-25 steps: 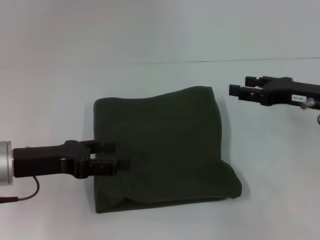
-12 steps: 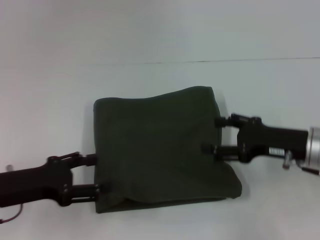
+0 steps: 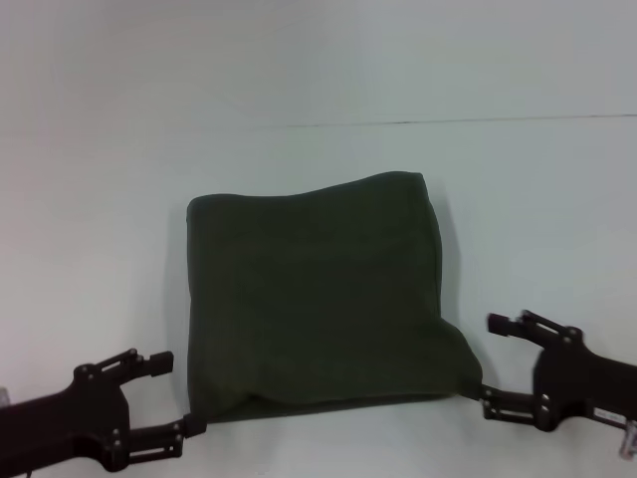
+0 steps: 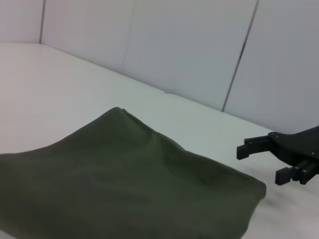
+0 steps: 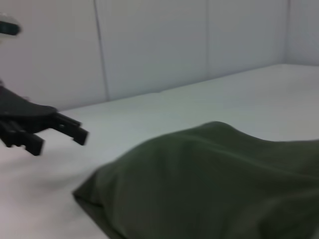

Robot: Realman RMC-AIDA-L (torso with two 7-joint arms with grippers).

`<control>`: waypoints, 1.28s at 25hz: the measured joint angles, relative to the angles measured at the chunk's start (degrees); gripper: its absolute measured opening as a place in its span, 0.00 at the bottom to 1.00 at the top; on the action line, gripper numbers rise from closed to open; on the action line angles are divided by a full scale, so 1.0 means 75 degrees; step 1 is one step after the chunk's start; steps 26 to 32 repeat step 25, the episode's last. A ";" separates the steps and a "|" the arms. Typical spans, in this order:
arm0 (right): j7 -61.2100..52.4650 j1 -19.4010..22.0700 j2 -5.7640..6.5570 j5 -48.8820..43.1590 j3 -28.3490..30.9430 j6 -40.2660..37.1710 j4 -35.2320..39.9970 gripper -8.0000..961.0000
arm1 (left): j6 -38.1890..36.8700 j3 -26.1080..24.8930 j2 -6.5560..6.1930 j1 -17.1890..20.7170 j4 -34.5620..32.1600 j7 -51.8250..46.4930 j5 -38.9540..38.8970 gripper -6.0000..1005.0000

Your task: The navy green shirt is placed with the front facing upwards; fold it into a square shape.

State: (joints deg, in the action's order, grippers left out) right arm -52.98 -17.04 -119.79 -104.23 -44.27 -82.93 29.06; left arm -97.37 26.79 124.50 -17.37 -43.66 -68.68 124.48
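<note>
A: Taking the shirt as the landmark, where does everything sit?

B: The navy green shirt [image 3: 318, 299] lies flat on the white table [image 3: 100, 149], already a compact, roughly square bundle with only plain green fabric showing (no print or collar that I can make out). At its near left corner is the left gripper [image 3: 167, 396], fingers spread apart and holding nothing, the lower fingertip right against the cloth edge.

A: And on the other side?

B: The right gripper [image 3: 495, 363] is at the near right corner, also spread wide and empty, one fingertip just touching that bulging corner. The left wrist view shows it off the bundle's edge.

A: So which arm is nearer?

B: Neither really; each flanks one near corner, with the near edge running between them. The bundle lies ahead of both and inward. I'd judge any further move means closing in on those corners, though the fold looks close to finished.
</note>
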 joint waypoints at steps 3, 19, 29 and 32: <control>0.0416 0.0154 0.0009 -0.0025 0.0342 0.0030 -0.0089 0.98 | 0.0251 -0.0156 -0.0003 0.0058 0.0350 0.0445 0.0026 0.90; 0.0717 0.0258 0.0019 -0.0061 0.0476 0.0055 -0.0145 0.98 | 0.0289 -0.0144 -0.0022 0.0044 0.0485 0.0671 0.0031 0.90; 0.0720 0.0265 0.0017 -0.0058 0.0494 0.0002 -0.0133 0.98 | 0.0269 -0.0077 -0.0020 0.0031 0.0466 0.0613 0.0032 0.90; 0.0720 0.0265 0.0017 -0.0058 0.0494 0.0002 -0.0133 0.98 | 0.0269 -0.0077 -0.0020 0.0031 0.0466 0.0613 0.0032 0.90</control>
